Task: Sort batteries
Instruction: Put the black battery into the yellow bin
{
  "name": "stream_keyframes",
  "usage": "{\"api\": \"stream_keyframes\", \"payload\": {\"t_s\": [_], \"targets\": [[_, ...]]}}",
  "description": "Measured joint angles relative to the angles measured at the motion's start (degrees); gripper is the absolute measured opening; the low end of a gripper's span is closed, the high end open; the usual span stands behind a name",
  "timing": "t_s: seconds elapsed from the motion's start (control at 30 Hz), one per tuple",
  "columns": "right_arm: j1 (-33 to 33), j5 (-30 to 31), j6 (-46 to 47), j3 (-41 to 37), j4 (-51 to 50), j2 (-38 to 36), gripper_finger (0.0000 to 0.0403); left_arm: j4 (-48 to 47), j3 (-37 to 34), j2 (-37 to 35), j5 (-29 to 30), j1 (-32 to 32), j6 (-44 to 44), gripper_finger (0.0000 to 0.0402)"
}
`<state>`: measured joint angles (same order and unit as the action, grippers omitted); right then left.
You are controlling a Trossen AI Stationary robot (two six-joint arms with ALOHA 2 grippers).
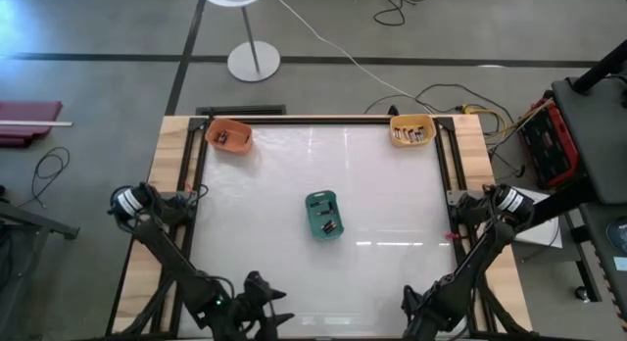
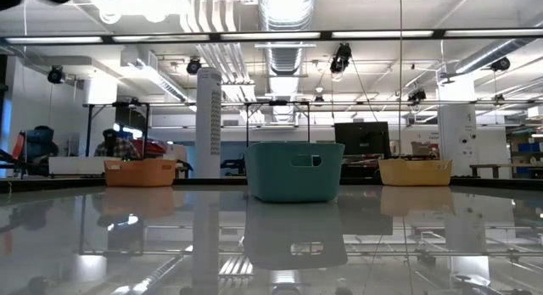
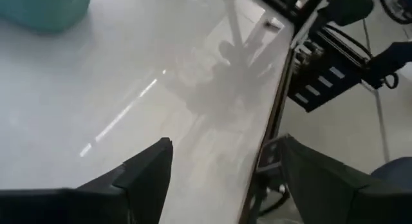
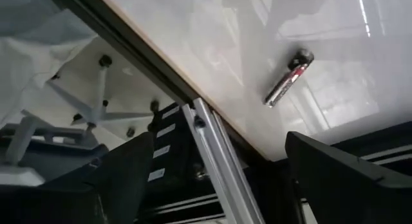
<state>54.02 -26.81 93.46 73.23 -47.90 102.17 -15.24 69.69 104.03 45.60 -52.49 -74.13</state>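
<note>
While both arms wait at the near edge, left gripper [image 3: 222, 179] and right gripper [image 4: 219, 179] spread (nothing held), batteries [image 1: 325, 221] in teal bin [image 1: 315, 201].

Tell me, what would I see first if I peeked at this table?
Three small plastic bins pop out on the shiny white table: a teal bin in the middle holding dark batteries, an orange bin at the far left corner, and a yellow bin at the far right corner. Both dark arms wait at the near edge, pincers open.
</note>
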Motion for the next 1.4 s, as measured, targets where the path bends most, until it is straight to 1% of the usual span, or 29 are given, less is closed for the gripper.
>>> {"api": "stream_keyframes", "payload": {"t_s": [0.1,0.23,0.37,0.47,0.57,0.67,0.77,0.87,0.93,1.07,1.17,1.27,1.33,1.4], "targets": [[-0.3,2.0,-1.1,0.0,-0.3,0.0,0.0349,0.7,-0.3,0.0,-1.4,-1.4,-3.4,0.0263],[-2.1,2.7,-3.3,0.3,-2.0,0.3,0.0347,1.2,-0.1,0.0,-2.6,-2.5,-3.6,0.0255],[-2.9,2.8,0.9,-0.1,-3.0,0.4,0.0340,0.7,0.0,0.0,-2.6,-2.7,-2.6,0.0247],[-2.8,0.6,2.1,-1.0,-3.3,0.4,0.0331,0.5,-0.1,0.0,-2.7,-2.7,-1.5,0.0243],[-2.2,-3.2,4.9,-2.9,-3.3,0.3,0.0317,-0.9,-0.1,0.0,-2.7,-2.7,-1.5,0.0242],[-1.7,-4.3,4.7,-6.1,-0.6,0.4,0.0297,-2.9,-0.1,0.0,-2.7,-2.7,-1.5,0.0242],[-1.6,-6.8,4.5,-9.9,4.9,0.4,0.0271,-3.2,-0.1,0.6,-2.7,-2.9,-1.6,0.0241],[-1.7,-7.2,5.9,-12.1,6.6,0.4,0.0238,-3.1,-0.1,1.9,-3.0,-3.3,-3.5,0.0241],[-1.7,-7.6,6.6,-13.9,6.5,0.4,0.0211,-3.0,0.0,2.9,-3.3,-3.6,-4.8,0.0241],[-2.0,-8.8,8.7,-16.7,9.9,0.1,0.0147,-1.4,0.0,4.8,-5.4,-3.7,-7.3,0.0241],[-2.3,-8.5,8.5,-17.9,13.9,0.0,0.0095,1.3,0.0,5.9,-6.1,-3.7,-7.4,0.0238],[-2.2,-6.6,7.7,-19.0,16.6,0.0,0.0053,1.7,0.0,6.6,-6.0,-3.8,-7.2,0.0234],[-2.2,-6.4,6.0,-19.2,16.7,0.0,0.0032,1.3,0.0,7.0,-5.3,-3.8,-7.2,0.0233],[-2.4,-6.2,4.7,-19.2,16.8,0.1,0.0020,0.1,0.0,7.0,-4.4,-3.8,-7.3,0.0233]]}}
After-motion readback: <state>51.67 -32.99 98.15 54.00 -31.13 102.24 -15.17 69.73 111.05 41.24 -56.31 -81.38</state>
